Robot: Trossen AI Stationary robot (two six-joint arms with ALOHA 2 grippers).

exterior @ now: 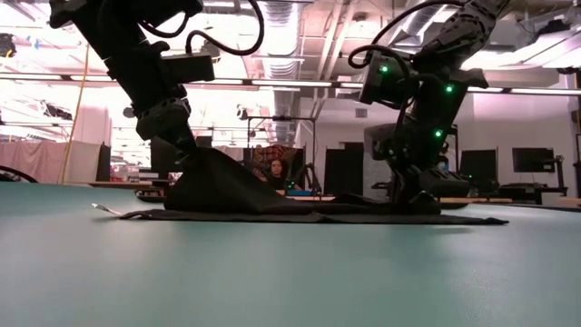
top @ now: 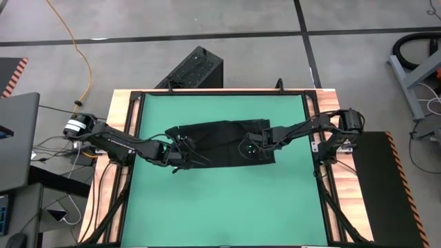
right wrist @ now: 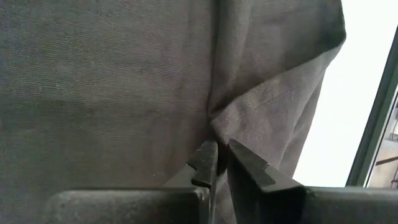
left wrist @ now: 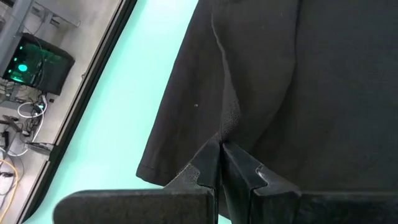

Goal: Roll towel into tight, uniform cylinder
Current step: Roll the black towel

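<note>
**A:** Where is your towel right now?

**B:** It lies spread across the middle of the green mat on your tabletop, mostly flat. The end toward your left arm is pulled up off the mat into a small tent, which the low view shows clearly.

**A:** And your left claw?

**B:** Its fingers are pressed together on a pinch of the cloth near that raised end. In the left wrist view a crease runs up from the fingertips, and the towel's hemmed edge lies just beside them on the mat.

**A:** Your right claw?

**B:** It sits low at the towel's other end, near the corner closest to your right arm. The right wrist view shows a narrow gap between its fingers, with a gathered fold of cloth bunched right at the tips. You cannot tell from these views whether the fold is gripped or only touching, so treat that claw's state as unsettled.

**A:** Anything else around?

**B:** A black ribbed box stands on the floor beyond the far edge of the tabletop, and a person is seated in the room behind.
</note>
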